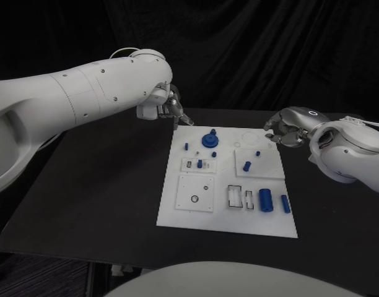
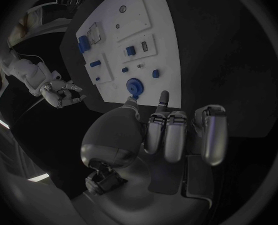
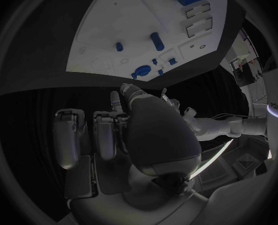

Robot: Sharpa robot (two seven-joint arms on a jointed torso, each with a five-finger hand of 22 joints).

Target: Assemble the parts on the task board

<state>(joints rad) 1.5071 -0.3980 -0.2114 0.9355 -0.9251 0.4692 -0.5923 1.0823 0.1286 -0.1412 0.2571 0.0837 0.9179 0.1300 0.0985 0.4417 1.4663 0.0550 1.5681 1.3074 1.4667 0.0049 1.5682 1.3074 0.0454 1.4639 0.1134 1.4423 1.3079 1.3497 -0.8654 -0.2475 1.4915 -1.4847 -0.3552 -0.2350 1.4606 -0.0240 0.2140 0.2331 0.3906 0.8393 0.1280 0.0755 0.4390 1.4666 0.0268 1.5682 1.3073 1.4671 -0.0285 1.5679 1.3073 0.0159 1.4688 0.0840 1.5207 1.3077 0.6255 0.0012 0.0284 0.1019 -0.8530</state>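
The white task board [image 1: 225, 213] lies in the middle of the black table. Near its far edge stands a round blue part [image 1: 210, 140], also seen from the wrists [image 2: 134, 86] [image 3: 140, 71]. Small blue pegs [image 1: 246, 166] stand mid-board. A blue cylinder [image 1: 266, 199] and a shorter one [image 1: 285, 204] lie near the board's near right side. My left hand [image 1: 167, 105] hovers over the far left corner, fingers [image 2: 164, 97] pointing down and holding nothing. My right hand [image 1: 283, 131] hangs by the far right corner, fingers loosely curled and apart, with nothing in them.
Bare black tabletop [image 1: 100, 185] surrounds the board on both sides. A black curtain closes off the back. The board carries rectangular sockets [image 1: 235, 195] and a square plate with a ring [image 1: 195, 199].
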